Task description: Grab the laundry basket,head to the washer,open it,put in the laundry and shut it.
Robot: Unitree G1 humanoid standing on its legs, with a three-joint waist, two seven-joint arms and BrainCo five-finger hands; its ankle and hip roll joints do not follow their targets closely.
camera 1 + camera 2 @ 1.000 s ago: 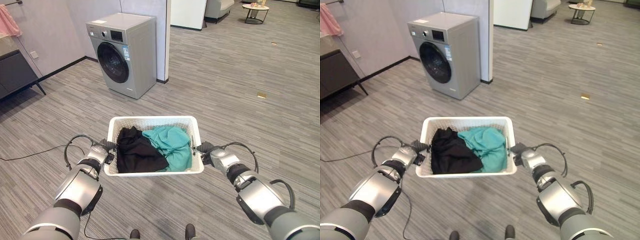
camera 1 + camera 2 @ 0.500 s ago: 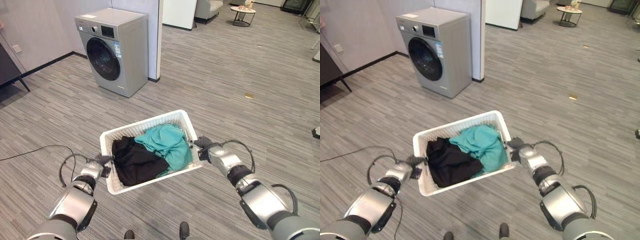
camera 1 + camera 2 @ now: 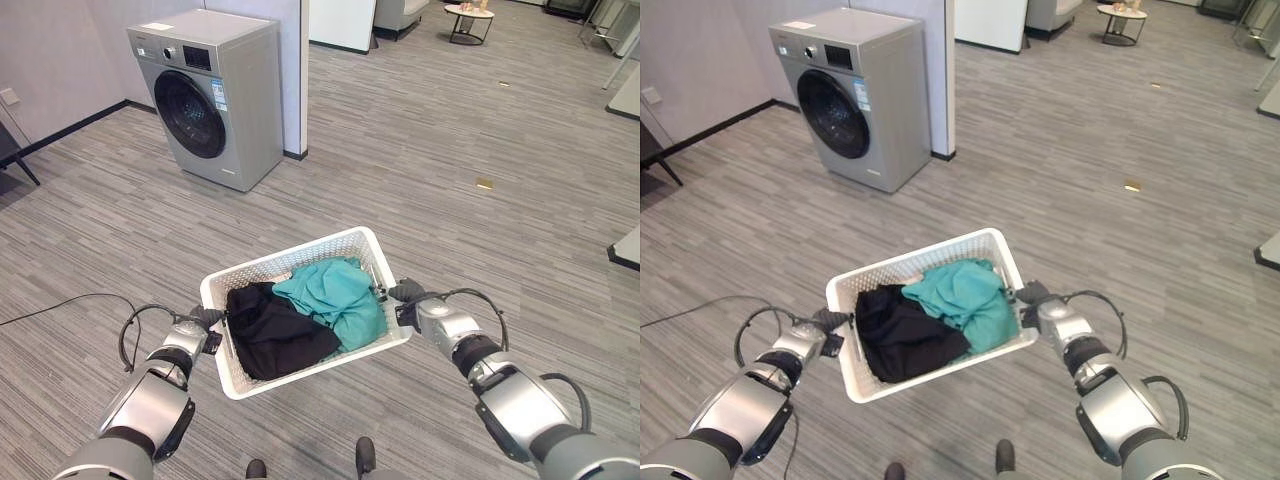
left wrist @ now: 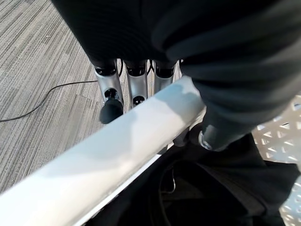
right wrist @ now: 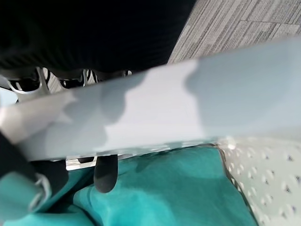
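Observation:
A white perforated laundry basket (image 3: 290, 262) hangs above the floor between my two hands, turned so its right end lies farther from me. Inside lie a black garment (image 3: 275, 335) on the left and a teal garment (image 3: 335, 295) on the right. My left hand (image 3: 192, 335) is shut on the left rim (image 4: 117, 155), its fingers (image 4: 110, 101) curled under it. My right hand (image 3: 425, 312) is shut on the right rim (image 5: 188, 103), with teal cloth (image 5: 164, 193) just past it. The grey washer (image 3: 205, 95) stands at the far left, its round dark door (image 3: 190, 115) closed.
A white wall end (image 3: 290, 60) rises right beside the washer. Open grey plank floor lies between me and the washer. A small tan object (image 3: 484, 183) lies on the floor at the right. A round side table (image 3: 468, 20) and a sofa (image 3: 395, 15) stand far back.
The camera has swung, so the washer sits further left in the picture. The basket has turned in my hands, its right end now farther away than its left.

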